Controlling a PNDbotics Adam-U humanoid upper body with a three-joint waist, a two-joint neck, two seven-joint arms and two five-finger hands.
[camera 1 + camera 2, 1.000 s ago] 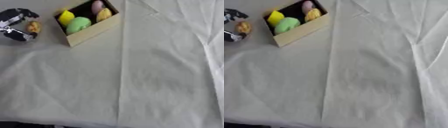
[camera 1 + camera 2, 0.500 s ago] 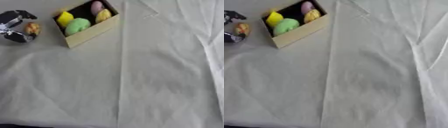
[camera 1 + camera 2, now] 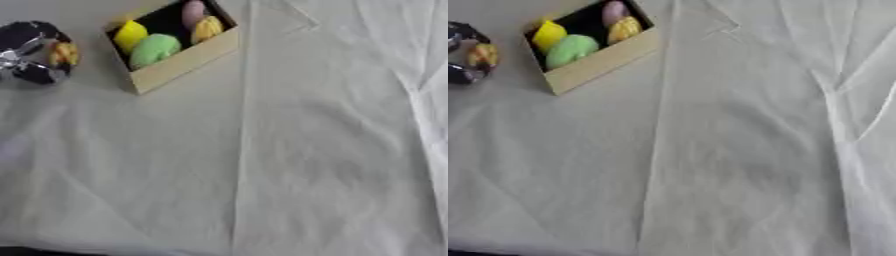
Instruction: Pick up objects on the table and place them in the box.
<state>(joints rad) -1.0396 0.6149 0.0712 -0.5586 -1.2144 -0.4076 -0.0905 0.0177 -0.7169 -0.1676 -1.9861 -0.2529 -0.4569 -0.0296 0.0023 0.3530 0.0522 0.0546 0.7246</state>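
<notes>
Sitting in the curl of the left hand [image 3: 31, 52], the small orange-yellow object [image 3: 63, 53] is near the table's far-left corner, just beside the box [image 3: 179, 62] but not yet over it. The black and silver fingers wrap round it, so only one rounded face shows. By its look it is a light, lumpy, toy-like piece, probably hard enough not to crush yet rounded enough to roll or slip, so a grasp across its widest part suits it best, and it should be let go low inside the box.

The box lies askew on the white cloth [image 3: 262, 165], and already holds 4 things: a yellow piece [image 3: 130, 34], a green one [image 3: 155, 48], a pink one [image 3: 193, 11] and an orange-yellow one [image 3: 207, 27]. Free room looks scarce; the dark gap at the box's far side seems the likeliest spot.

The left eye view shows most of the hand and its silver joints, while the right eye view cuts the hand at the picture's left edge. The right hand shows in neither view
</notes>
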